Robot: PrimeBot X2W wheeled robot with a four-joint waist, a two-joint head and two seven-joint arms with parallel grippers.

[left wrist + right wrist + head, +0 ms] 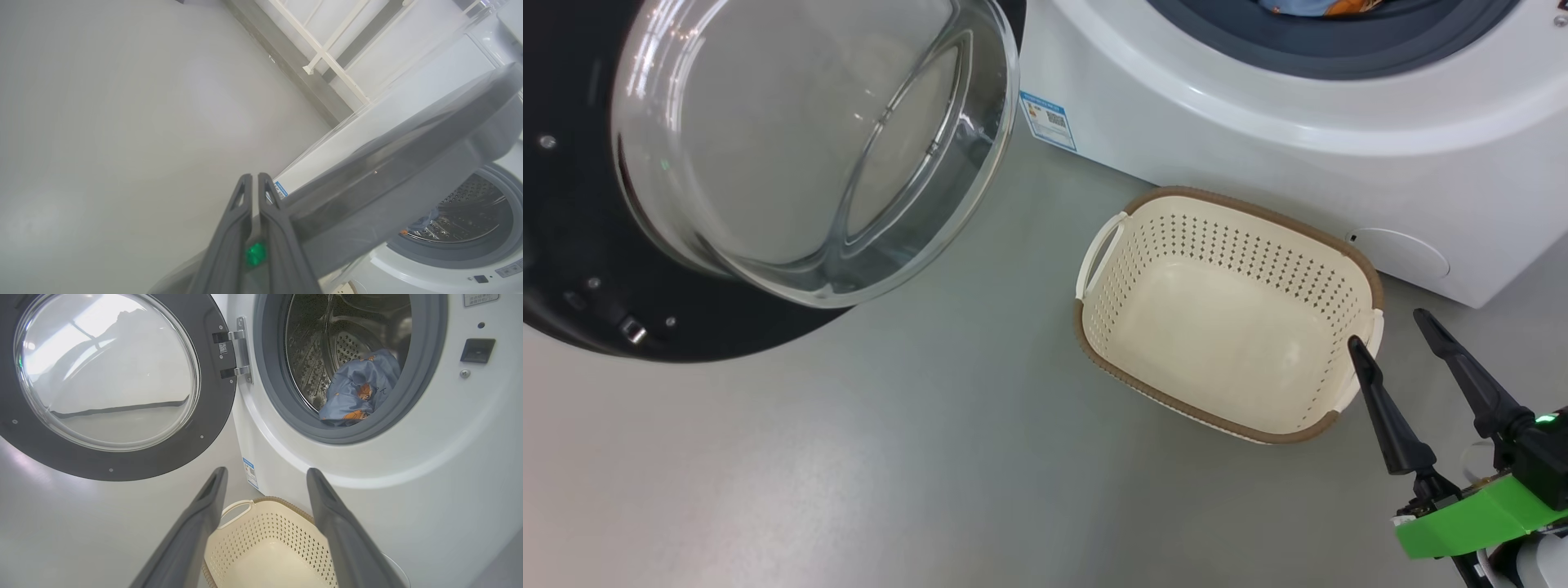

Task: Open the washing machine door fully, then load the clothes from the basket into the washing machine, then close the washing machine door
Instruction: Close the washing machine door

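Widely parted and empty, the right jaws hang at the right end of the basket, angled toward the washer. Left jaws are clenched on nothing, close beside the rim of the open door. Clothes lie in the drum; the basket stands on the floor.

The washing machine is plain white, with a grey gasket and a small blue label. The washing machine door is a glossy black rim round clear glass. The basket is cream with rows of little holes, a brown rim band and white handles. The clothes are light blue with orange-brown bears. The floor is dull grey, and the right pincer is black with a bright green bit.
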